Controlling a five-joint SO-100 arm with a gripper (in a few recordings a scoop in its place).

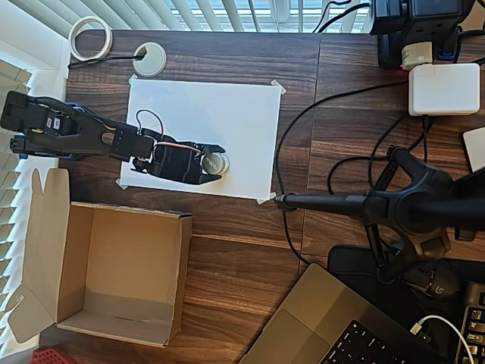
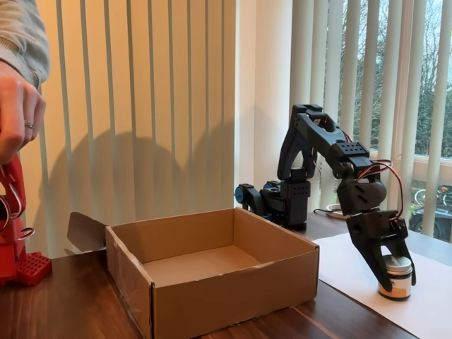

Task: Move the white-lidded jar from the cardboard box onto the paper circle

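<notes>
Jars: one jar point(image 1: 215, 163) with a pale lid
Cardboard boxes: one box point(image 1: 114, 273), open
Paper sheets: one white sheet point(image 1: 227, 121), taped to the bench point(image 1: 242, 250)
Robot arms: one black arm point(image 1: 98, 136)
White rings: one tape roll point(image 1: 91, 38), one grommet ring point(image 1: 149, 58)
Laptops: one laptop point(image 1: 333, 326)

Jaws point(image 1: 215, 165) around white-lidded jar point(image 1: 214, 162) on white sheet point(image 1: 227, 114) — cardboard box point(image 1: 114, 273) well apart, below.

Daylight is admitted through the white vertical blinds point(image 2: 176, 106); the dark wooden worktop point(image 1: 242, 250) is evenly lit, shadows kept soft, focus sharp.
</notes>
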